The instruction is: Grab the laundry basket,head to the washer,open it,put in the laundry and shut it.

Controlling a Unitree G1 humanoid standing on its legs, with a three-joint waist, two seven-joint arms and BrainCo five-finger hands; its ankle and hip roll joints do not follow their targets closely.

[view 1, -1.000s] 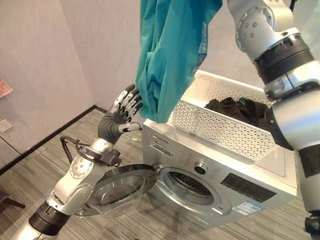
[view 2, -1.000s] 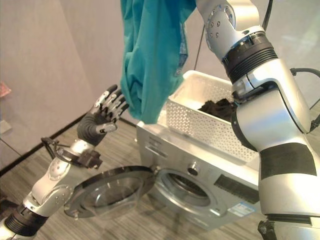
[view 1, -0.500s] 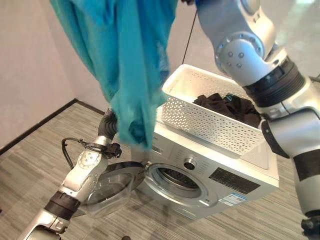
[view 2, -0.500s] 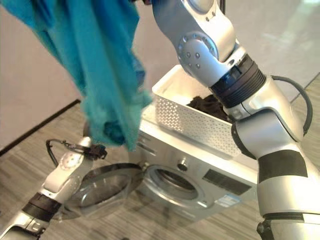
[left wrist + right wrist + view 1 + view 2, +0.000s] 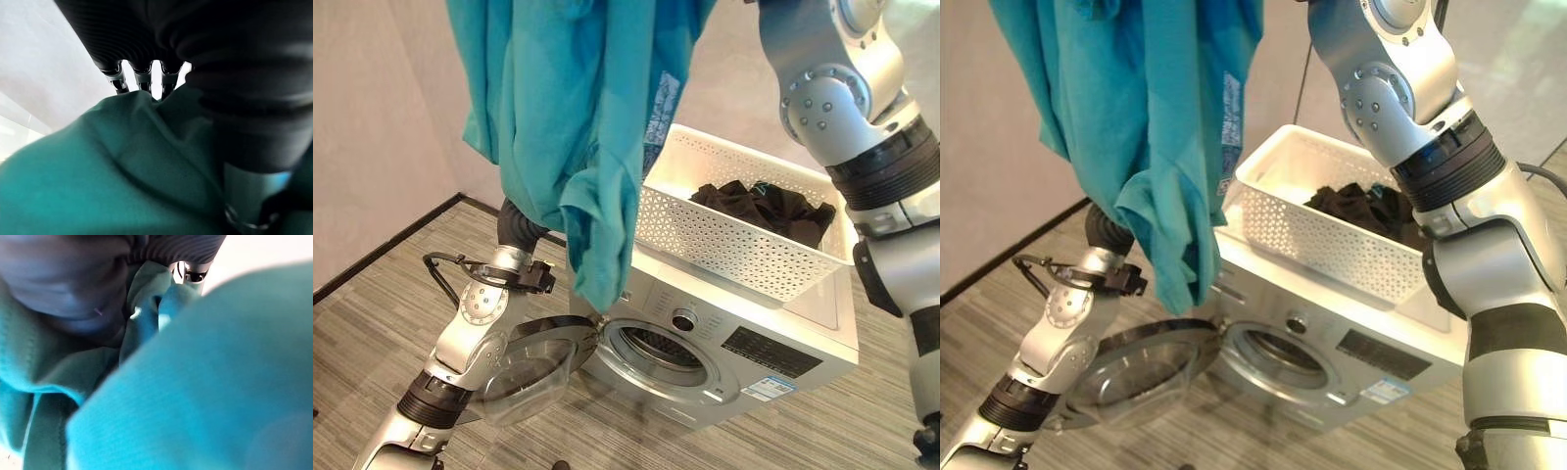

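— Where is the laundry for us now?

— Our large teal cotton garment [image 5: 578,127] hangs high in front of us, draped down over the left front corner of the silver front-loading washing machine [image 5: 744,343]. In the right wrist view, our right hand [image 5: 73,289] is buried in the teal folds, and we cannot tell how its fingers are set.

— And our left hand?

— In its wrist view, our left hand [image 5: 146,49] presses into the same cloth, fingers sunk into it; we cannot tell whether they have closed on it.

— The basket?

— The white perforated plastic laundry basket [image 5: 734,235] sits on top of the washing machine with dark crumpled clothes [image 5: 764,208] still inside it.

— And the washer?

— Its round glass door [image 5: 533,367] stands swung open to our left, and the drum opening [image 5: 661,351] is exposed.
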